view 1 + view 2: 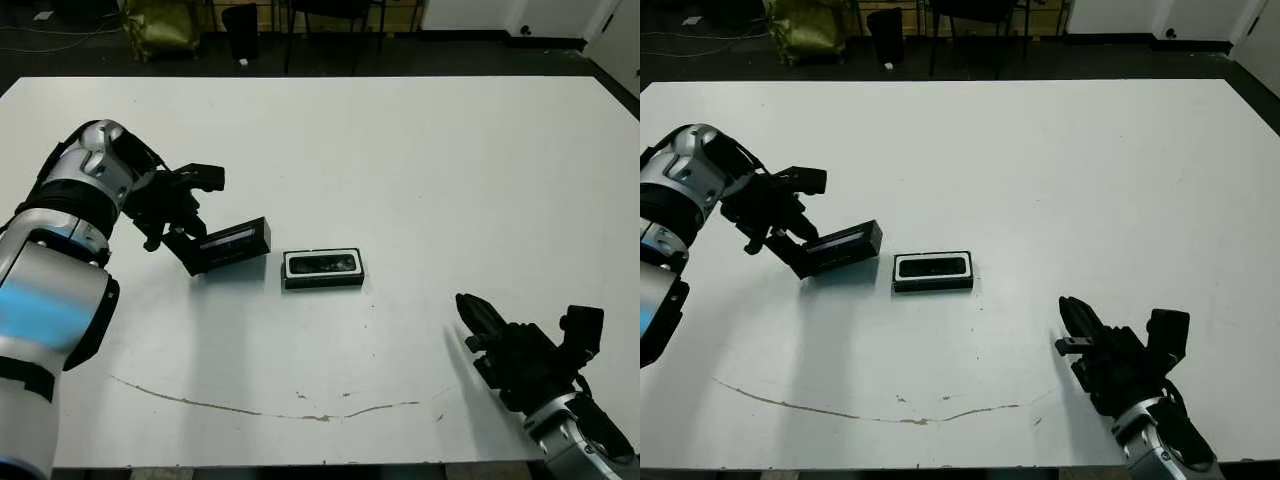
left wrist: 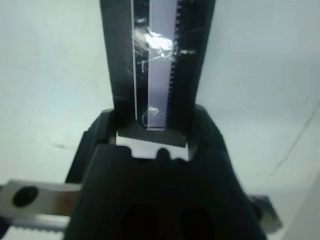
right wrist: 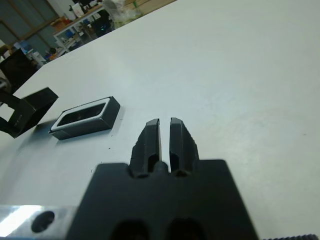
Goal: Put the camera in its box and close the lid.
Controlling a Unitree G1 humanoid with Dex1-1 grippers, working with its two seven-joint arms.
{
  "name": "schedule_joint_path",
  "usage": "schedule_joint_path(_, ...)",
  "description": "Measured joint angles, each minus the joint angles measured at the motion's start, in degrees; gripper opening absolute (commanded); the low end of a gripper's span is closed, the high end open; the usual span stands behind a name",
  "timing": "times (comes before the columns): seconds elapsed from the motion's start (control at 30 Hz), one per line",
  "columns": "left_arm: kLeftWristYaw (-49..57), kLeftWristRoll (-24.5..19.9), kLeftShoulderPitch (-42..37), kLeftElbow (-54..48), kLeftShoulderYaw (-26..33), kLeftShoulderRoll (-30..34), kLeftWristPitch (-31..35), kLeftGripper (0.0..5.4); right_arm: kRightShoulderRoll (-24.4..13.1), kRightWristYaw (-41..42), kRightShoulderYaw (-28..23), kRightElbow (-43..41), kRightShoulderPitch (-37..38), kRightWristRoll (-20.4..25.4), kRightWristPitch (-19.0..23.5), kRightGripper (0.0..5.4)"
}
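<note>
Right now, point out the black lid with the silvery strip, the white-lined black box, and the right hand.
Black lid with the silvery strip [image 1: 236,243]: left eye view, on its strip.
White-lined black box [image 1: 322,280]: left eye view, on its front wall.
Right hand [image 3: 164,131]: right wrist view, between fingertips.

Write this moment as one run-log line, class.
camera: in box | lid: held by left gripper, beside box | right gripper: shut, empty

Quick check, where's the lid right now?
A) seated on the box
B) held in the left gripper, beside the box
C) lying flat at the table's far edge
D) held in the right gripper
B: the left gripper is shut on one end of the lid, which sits tilted just left of the box; the box is uncovered with the camera inside, and the right gripper is shut and empty.
</note>
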Motion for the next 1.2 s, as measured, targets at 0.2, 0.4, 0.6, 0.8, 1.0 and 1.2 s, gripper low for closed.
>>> schedule_joint_path(0.2, -0.17, -1.15, 0.2, -4.49, 1.35, 1.14, 4.83, 1.9, 0.37, 2.33, 0.71, 1.46, 0.6, -2.07, -3.32, 0.0)
schedule_joint_path(0.4, 1.28, -1.34, 2.34, -13.85, 1.63, 2.33, 10.19, 1.89, 1.01, 2.52, 1.17, 1.58, 0.56, -2.04, -3.41, 0.0)
schedule_joint_path(0.6, 4.77, -1.97, 7.72, -30.72, 1.71, 3.09, 17.67, 1.78, 1.61, 4.22, 1.74, 3.15, 0.39, -2.59, -4.9, 0.0)
schedule_joint_path(0.8, 6.11, -1.95, 11.24, -45.36, -0.23, 3.41, 22.59, 1.78, 2.02, 4.4, 1.79, 2.94, 0.6, -1.82, -4.93, 0.0)
schedule_joint_path(1.0, 5.25, -1.94, 11.43, -51.04, -3.92, 3.31, 28.81, 1.78, 2.41, 6.22, 1.82, 3.75, 0.6, -1.72, -5.92, 0.0)
schedule_joint_path(1.2, 4.11, -2.45, 10.36, -51.1, -6.86, 1.19, 33.31, 1.78, 3.44, 7.01, 2.18, 4.82, 0.52, -1.52, -6.87, 0.0)
